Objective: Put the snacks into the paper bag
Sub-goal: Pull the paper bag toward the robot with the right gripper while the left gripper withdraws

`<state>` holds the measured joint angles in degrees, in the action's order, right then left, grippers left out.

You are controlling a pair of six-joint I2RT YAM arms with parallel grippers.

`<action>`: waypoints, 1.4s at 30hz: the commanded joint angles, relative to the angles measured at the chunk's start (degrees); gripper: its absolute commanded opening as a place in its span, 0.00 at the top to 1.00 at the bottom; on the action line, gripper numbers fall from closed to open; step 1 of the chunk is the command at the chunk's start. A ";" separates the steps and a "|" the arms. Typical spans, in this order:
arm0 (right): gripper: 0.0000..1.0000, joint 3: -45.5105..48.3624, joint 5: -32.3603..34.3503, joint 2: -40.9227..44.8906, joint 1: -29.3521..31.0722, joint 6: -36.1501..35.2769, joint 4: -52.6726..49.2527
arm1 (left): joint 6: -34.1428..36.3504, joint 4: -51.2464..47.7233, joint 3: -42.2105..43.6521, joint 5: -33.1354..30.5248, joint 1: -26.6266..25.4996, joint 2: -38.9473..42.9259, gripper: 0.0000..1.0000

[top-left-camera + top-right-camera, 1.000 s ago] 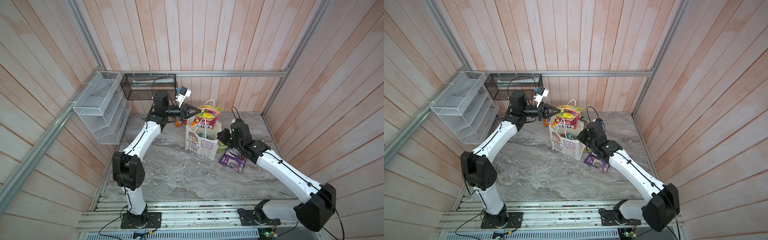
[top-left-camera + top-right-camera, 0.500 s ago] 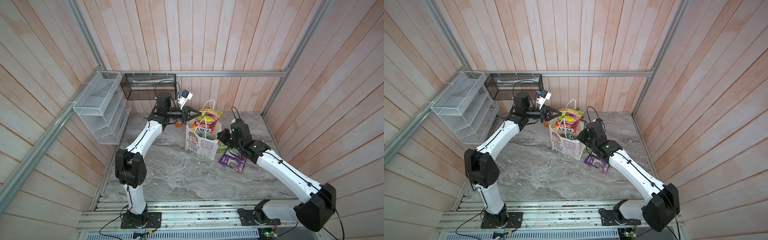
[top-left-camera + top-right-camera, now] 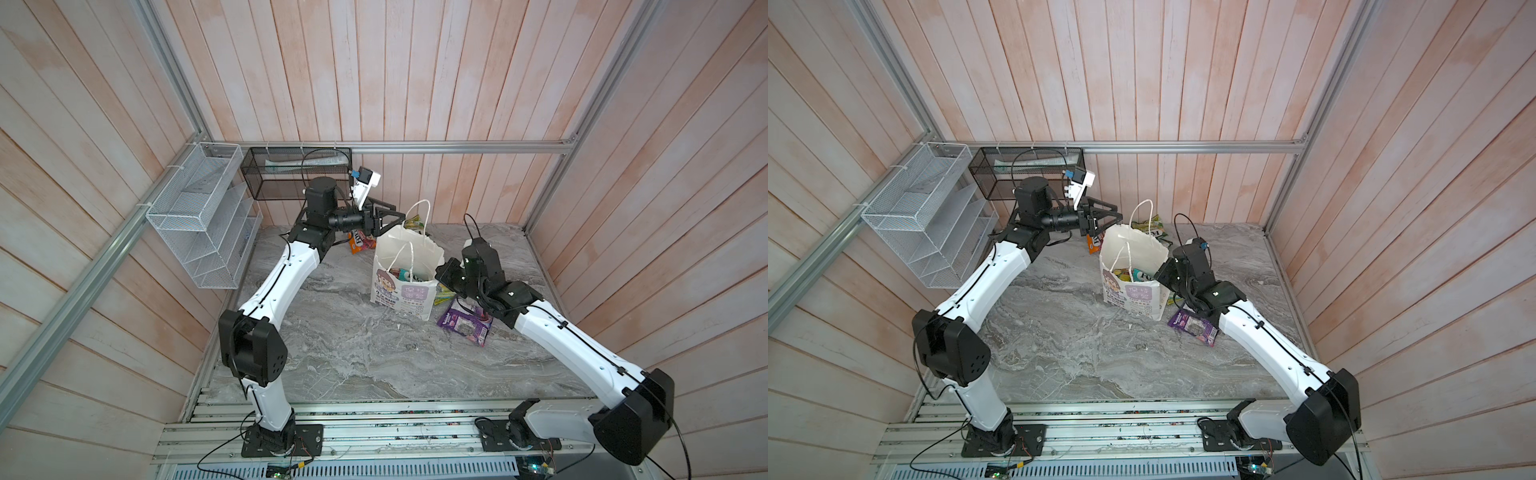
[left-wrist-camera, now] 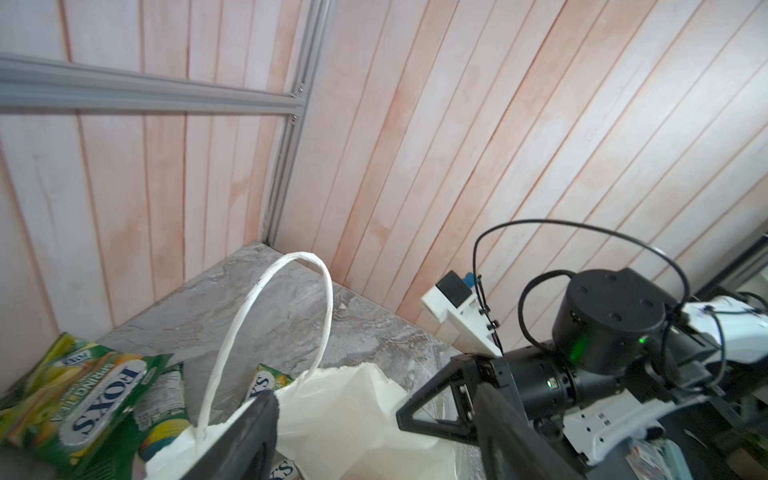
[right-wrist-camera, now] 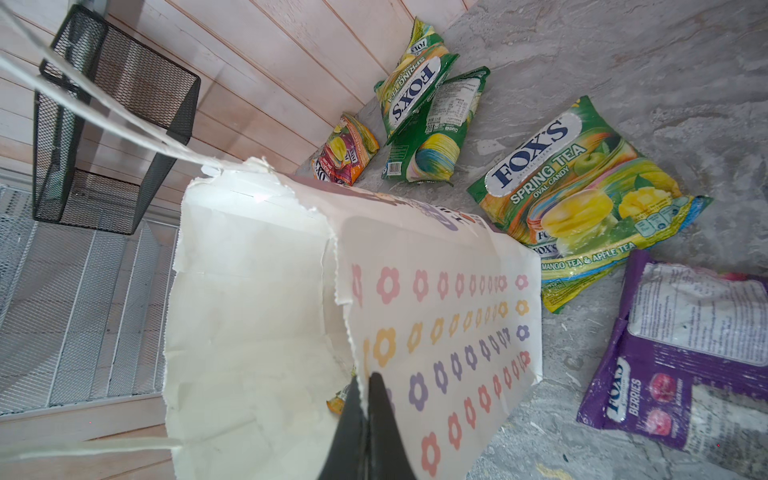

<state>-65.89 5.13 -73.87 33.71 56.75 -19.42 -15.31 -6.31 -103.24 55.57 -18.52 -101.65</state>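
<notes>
Left fingers (image 4: 245, 440) spread empty over the paper bag (image 4: 357, 415), right fingers (image 5: 380, 411) pinching its torn rim: I fear any tug rips it.

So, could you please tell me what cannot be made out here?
Inside the paper bag: both top views show only a few packet tops past its walls.
The purple packet: cut off at the right wrist view's edge.
The orange packet: half hidden behind the left arm in a top view.
The item in the black mesh basket: too small in both top views.
</notes>
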 commanded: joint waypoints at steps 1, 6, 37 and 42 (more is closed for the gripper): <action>1.00 -1.17 1.60 0.83 0.23 -0.59 -0.18 | -3.20 -3.01 -1.32 -12.57 -0.11 6.29 0.19; 1.00 -1.83 2.46 0.29 0.75 0.47 -0.44 | -7.68 -9.80 1.68 -21.15 -0.10 11.01 0.14; 0.87 -8.85 21.29 -9.27 22.27 32.83 5.80 | -11.08 -23.88 12.27 -41.97 6.77 26.43 0.11; 0.57 -9.67 22.74 -7.46 22.36 28.05 2.46 | -11.59 -24.98 12.60 -39.66 7.24 26.98 0.02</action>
<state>-74.61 24.73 -84.01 55.99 86.85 -16.51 -27.16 -29.56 -91.68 14.31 -11.81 -75.72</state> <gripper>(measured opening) 0.400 0.971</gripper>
